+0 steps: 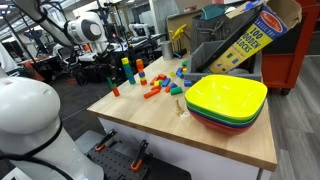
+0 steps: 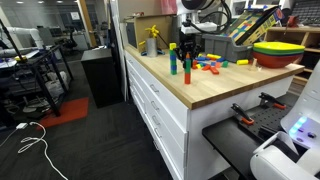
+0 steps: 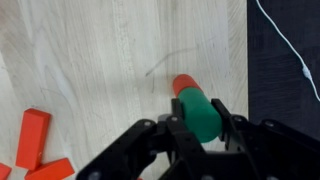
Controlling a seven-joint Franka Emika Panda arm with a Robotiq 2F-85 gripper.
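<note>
My gripper [image 3: 200, 128] is shut on a green cylinder block [image 3: 200, 112], one finger on each side of it. The block stands upright. A red cylinder [image 3: 183, 84] shows right under it, on the pale wooden table [image 3: 90, 50]; I cannot tell whether the two touch. In both exterior views the gripper [image 1: 109, 68] [image 2: 187, 52] hangs over the table near one edge, with the green block [image 2: 187, 66] and the red piece [image 1: 115, 90] below it.
Orange blocks [image 3: 33, 135] lie to the left. The table edge runs close on the right, over dark floor with a white cable [image 3: 290, 50]. Block towers [image 1: 127, 68], loose blocks [image 1: 158, 86], stacked coloured bowls [image 1: 228, 100] and a blocks box [image 1: 255, 35] share the table.
</note>
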